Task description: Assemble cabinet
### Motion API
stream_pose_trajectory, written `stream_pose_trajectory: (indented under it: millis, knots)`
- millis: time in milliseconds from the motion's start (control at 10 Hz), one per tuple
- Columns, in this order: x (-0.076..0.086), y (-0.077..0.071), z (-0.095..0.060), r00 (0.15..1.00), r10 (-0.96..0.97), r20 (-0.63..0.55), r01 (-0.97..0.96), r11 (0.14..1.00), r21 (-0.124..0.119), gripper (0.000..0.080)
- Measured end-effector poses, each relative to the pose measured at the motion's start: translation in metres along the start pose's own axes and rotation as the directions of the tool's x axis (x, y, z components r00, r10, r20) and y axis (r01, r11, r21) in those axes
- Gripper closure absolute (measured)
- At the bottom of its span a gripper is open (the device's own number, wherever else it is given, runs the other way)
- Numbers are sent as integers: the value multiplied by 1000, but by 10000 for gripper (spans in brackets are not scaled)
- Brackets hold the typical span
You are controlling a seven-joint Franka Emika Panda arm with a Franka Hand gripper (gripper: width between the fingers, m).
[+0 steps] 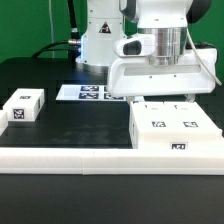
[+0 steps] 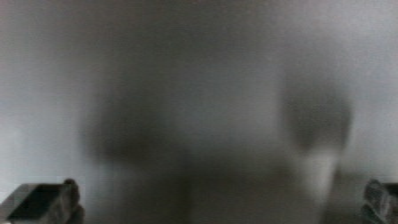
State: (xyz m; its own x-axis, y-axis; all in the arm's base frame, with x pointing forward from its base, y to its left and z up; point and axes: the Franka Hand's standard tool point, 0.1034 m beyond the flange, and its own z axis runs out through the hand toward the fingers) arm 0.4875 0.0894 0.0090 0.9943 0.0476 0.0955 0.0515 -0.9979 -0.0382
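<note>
The cabinet (image 1: 176,130) is a large white boxy body with square tag markers on its top and front. It lies at the exterior view's right, against the front rail. My gripper (image 1: 163,98) reaches down just behind its far side, with the white hand just above it. In the wrist view the gripper (image 2: 210,203) is open, and its dark fingertips (image 2: 39,203) stand far apart at the frame's edges. A blurred grey surface fills the space between them, very close. The frames do not show whether the fingers touch the cabinet.
A small white tagged block (image 1: 22,106) lies at the exterior view's left. The marker board (image 1: 88,92) lies flat at the back, in front of the robot base. A long low white border rail (image 1: 70,159) runs along the table's front edge.
</note>
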Motion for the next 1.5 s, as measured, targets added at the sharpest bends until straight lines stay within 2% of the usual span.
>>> stream_pose_trajectory:
  millis: [700, 1100, 1400, 1500]
  knots:
    - [1, 0, 1, 1000, -9, 2, 9, 1000, 0, 2]
    - [16, 8, 1, 999, 26, 22, -26, 1000, -9, 2]
    - [17, 3, 1, 999, 31, 25, -31, 999, -7, 2]
    - [17, 1, 1, 999, 26, 19, -26, 1000, -6, 24]
